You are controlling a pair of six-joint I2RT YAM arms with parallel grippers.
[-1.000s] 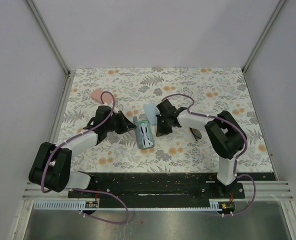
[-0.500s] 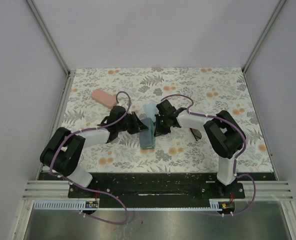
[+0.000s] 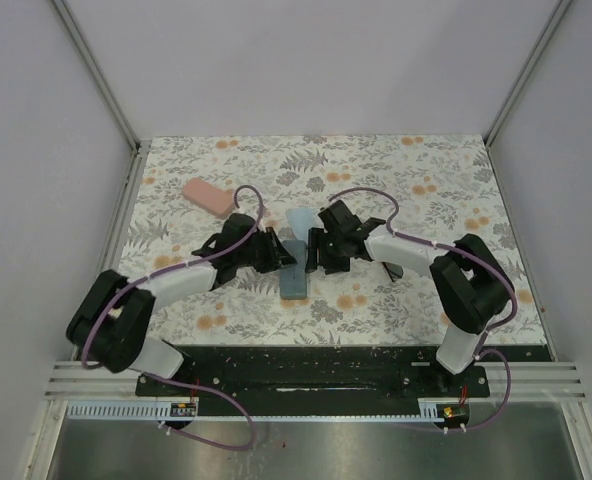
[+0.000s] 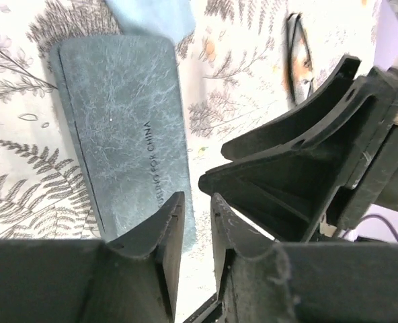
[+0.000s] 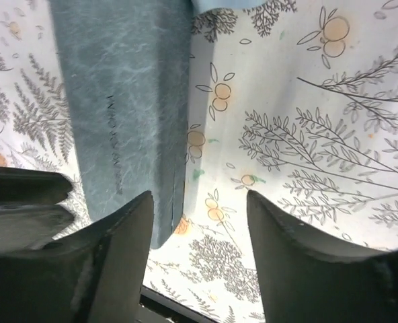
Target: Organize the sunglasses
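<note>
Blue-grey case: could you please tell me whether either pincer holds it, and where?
Right pincer: open, holding nothing. Left pincer: nearly closed over a corner of the blue-grey case; whether it grips cannot be told.

The closed case (image 3: pixel 294 272) lies mid-table (image 3: pixel 426 190), with the left gripper (image 3: pixel 279 253) on its left and the right gripper (image 3: pixel 316 255) on its right. A cloth (image 3: pixel 301 218) lies just behind it, perhaps touching. The sunglasses (image 3: pixel 392 270) lie further right. A second case (image 3: pixel 208 195) lies well apart, behind and left.
</note>
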